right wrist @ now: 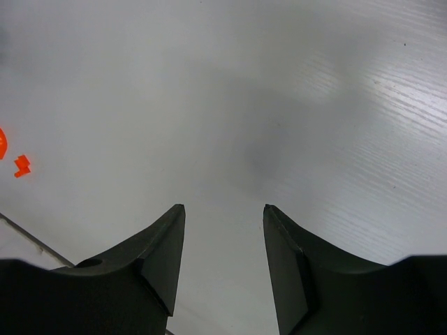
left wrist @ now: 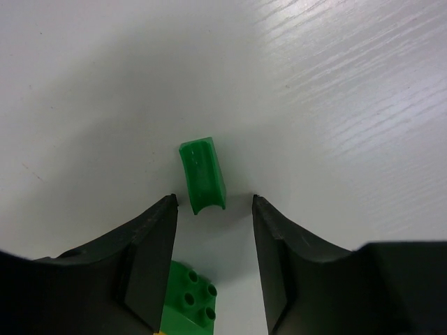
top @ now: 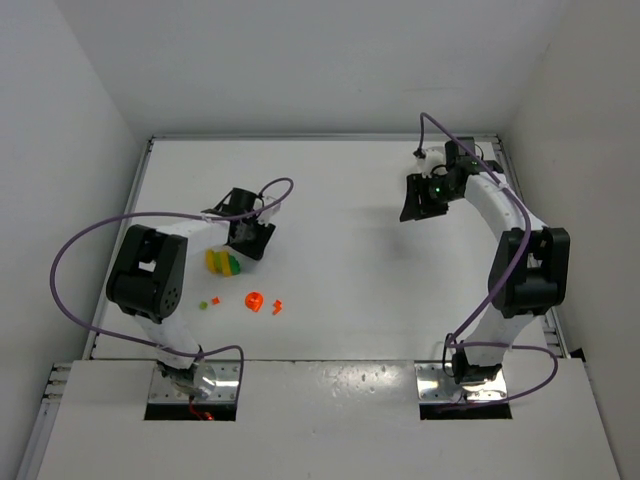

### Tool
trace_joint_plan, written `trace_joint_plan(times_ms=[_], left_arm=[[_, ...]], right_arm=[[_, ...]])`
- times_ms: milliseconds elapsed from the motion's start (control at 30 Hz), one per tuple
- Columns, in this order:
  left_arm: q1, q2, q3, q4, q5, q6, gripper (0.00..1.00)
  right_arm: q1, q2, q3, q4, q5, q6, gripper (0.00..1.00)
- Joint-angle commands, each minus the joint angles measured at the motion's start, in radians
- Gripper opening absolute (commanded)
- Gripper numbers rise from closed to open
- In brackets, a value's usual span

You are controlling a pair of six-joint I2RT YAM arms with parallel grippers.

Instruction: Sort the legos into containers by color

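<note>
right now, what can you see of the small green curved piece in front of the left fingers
The green curved lego piece is a small arched sliver of glossy green plastic, like a half tube, seemingly hollow underneath at its near end. It lies on the white table, pointing away from the wrist, its far end leaning slightly left. Its near end sits just inside the gap between the fingers of the left gripper, touching neither. Only the table touches it.

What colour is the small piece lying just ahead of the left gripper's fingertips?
The piece is green; the left wrist view shows it best.
</note>
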Motion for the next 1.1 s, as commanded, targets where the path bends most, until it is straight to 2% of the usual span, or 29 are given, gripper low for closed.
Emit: trace_joint_plan(times_ms=[0,133,233,400,533,567,667,700,800,967,1067], left_arm=[[-0.007,0.000,0.028,0.030,-0.006,-0.007,0.52],[-0.007,0.000,0.028,0.039,-0.006,-0.007,0.51],[-0.007,0.020,0.037,0.039,-0.006,-0.007,0.41],[-0.007,0.031,0.038,0.039,-0.016,-0.007,0.32],[-0.007,0.005,0.028,0.039,-0.002,0.002,0.23],[-0.007,-0.020,0.016,0.039,0.016,0.016,0.22],[-0.007,-0.098,0.005,0.039,0.194,0.051,0.21],[-0.007,-0.122,-0.005,0.027,0.307,0.051,0.21],[-0.018,-0.222,-0.005,0.018,0.444,0.051,0.20],[-0.097,-0.323,0.017,0.004,0.491,0.011,0.20],[-0.198,-0.336,0.050,-0.007,0.491,-0.012,0.20]], right_arm=[[0.015,-0.014,0.000,0.026,-0.002,0.000,0.50],[0.015,-0.004,0.000,0.026,-0.002,0.000,0.50],[0.015,-0.004,0.009,0.026,-0.002,0.000,0.50],[0.015,-0.004,-0.001,0.026,-0.011,0.009,0.50],[0.024,-0.004,-0.035,0.045,-0.094,0.037,0.50],[0.024,-0.004,-0.035,0.058,-0.123,0.046,0.50],[0.024,0.006,-0.063,0.087,-0.253,0.093,0.50],[0.024,0.022,-0.072,0.096,-0.286,0.107,0.50],[0.045,0.071,-0.072,0.119,-0.448,0.158,0.51],[0.111,0.126,-0.084,0.194,-0.576,0.228,0.52],[0.157,0.126,-0.100,0.240,-0.628,0.282,0.55]])
